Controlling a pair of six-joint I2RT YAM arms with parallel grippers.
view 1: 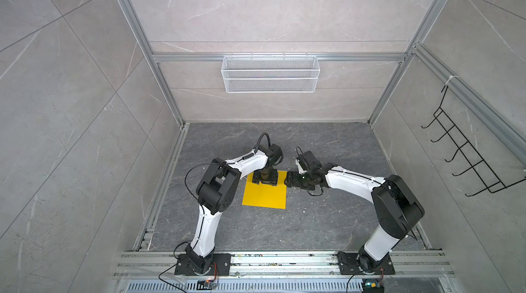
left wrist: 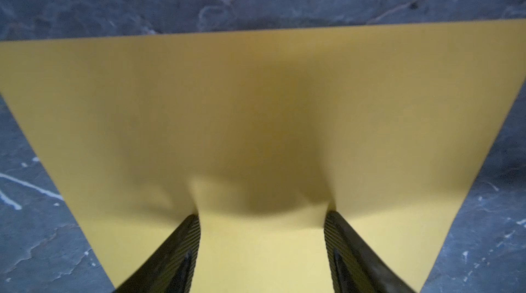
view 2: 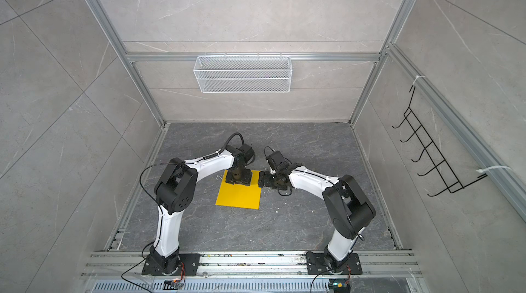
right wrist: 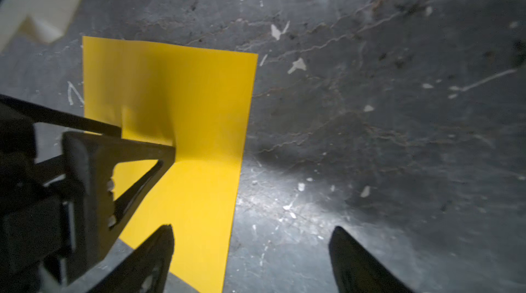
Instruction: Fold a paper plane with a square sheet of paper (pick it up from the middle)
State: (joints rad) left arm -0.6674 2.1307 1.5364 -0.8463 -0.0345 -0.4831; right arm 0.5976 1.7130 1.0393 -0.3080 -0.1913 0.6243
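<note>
Barely begun: the left gripper (left wrist: 262,216), jaws parted, buckles the unfolded square sheet of paper (view 1: 266,194); the right gripper (right wrist: 253,228) hovers beside it, open, empty.

Square sheet of paper (view 1: 266,194) on grey tabletop (view 1: 327,220)

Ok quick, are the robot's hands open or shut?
Left gripper: open, pressing down on the yellow paper, not gripping it yet.
Right gripper: open, holding nothing.

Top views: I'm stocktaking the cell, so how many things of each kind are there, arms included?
Square yellow paper sheet: 1
White wire mesh basket: 1
Black wire hook rack: 1
White-and-black robot arms: 2
Total: 5
</note>
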